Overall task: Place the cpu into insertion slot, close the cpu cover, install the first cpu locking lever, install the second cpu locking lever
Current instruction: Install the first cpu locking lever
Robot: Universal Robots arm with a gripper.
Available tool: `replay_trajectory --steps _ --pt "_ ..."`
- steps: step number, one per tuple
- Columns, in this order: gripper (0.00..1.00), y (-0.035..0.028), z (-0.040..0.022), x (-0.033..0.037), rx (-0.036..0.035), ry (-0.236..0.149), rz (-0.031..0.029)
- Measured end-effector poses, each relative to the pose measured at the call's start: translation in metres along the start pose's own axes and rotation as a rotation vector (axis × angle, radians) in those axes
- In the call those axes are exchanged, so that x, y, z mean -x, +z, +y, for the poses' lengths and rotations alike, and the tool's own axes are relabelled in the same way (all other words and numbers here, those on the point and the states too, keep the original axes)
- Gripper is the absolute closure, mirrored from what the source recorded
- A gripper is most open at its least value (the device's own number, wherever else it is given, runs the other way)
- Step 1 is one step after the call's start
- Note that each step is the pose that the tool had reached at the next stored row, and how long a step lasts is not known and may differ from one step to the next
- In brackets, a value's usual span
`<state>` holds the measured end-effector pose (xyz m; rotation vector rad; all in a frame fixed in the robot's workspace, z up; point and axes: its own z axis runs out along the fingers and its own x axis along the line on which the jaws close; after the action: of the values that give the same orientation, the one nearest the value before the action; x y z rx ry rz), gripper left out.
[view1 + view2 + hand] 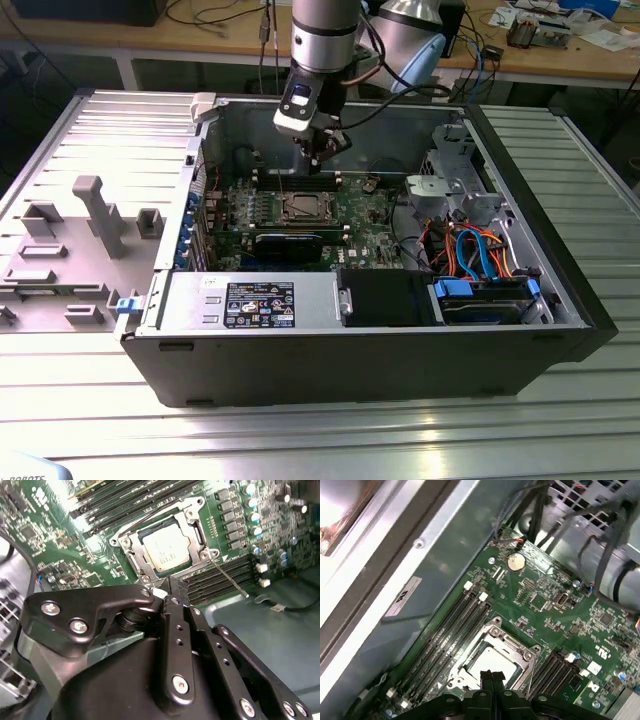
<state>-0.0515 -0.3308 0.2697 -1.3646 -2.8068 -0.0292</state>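
Note:
The cpu (167,548) lies flat in the insertion slot (199,532) on the green motherboard (370,215), its silver-grey top showing. The cpu cover (131,555), a silver frame, lies down around the chip. One thin locking lever (230,577) sticks out free from a corner of the socket over the memory slots. A second lever (142,520) runs along the opposite side. My gripper (322,152) hangs inside the case just above the socket (300,207). In the first wrist view its black fingers (483,680) are pressed together over the chip (492,661), with nothing between them.
Long black memory slots (447,632) flank the socket on both sides. A black graphics card (288,243) lies in front of it. The grey case wall (435,570) is close behind. A drive cage (455,180) and orange and blue cables (475,250) fill the exterior view's right.

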Motion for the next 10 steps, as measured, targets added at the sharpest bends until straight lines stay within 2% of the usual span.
replay_trajectory --steps 4,10 --pt "0.89 0.0000 0.0000 0.0000 -0.0017 -0.081 0.0003" --pt "0.89 0.0000 0.0000 0.0000 -0.0017 -0.091 0.0001"
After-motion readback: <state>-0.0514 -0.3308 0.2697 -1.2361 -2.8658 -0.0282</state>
